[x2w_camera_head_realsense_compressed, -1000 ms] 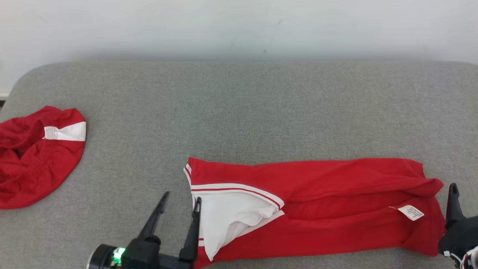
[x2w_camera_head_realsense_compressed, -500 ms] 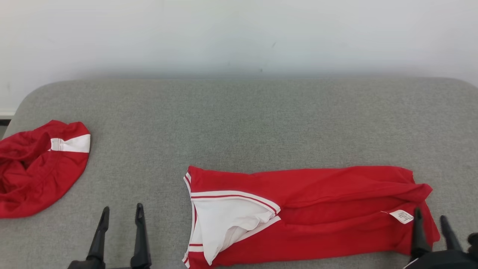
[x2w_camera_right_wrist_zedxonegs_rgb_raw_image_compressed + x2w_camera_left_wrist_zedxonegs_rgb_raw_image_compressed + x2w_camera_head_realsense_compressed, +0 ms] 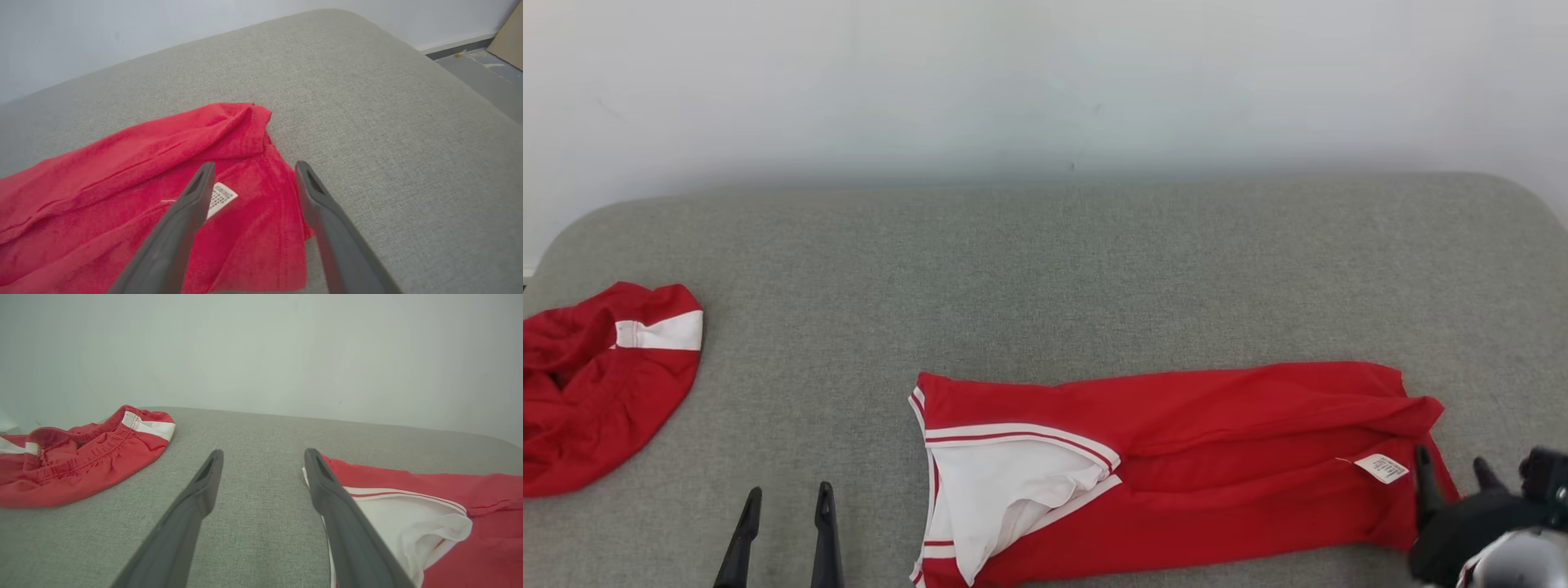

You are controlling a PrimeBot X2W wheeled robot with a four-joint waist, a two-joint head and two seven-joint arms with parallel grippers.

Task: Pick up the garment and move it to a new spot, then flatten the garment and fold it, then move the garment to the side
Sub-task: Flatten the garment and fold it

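Note:
The garment (image 3: 1217, 457) is a red shirt with white trim, lying in a long band across the near half of the grey padded surface (image 3: 1045, 278). Its white-lined collar end (image 3: 1005, 490) points left and its white label (image 3: 1382, 468) sits near the right end. My left gripper (image 3: 788, 490) stands open on the bare surface, left of the collar end and apart from it; in the left wrist view (image 3: 263, 452) the garment (image 3: 408, 477) lies beside the right finger. My right gripper (image 3: 1450, 459) is open over the garment's right end, its fingers (image 3: 255, 164) straddling the hem near the label (image 3: 220, 198).
A second red garment (image 3: 596, 392) with a white band lies crumpled at the surface's far left edge, also seen in the left wrist view (image 3: 81, 465). A pale wall runs behind. Beyond the surface's rounded right end lies grey floor (image 3: 482, 69) and a brown board (image 3: 510, 36).
My left gripper has drawn left, away from the collar edge it stood against. My right gripper has swung in over the right hem. The head camera has shifted, moving the whole picture down.

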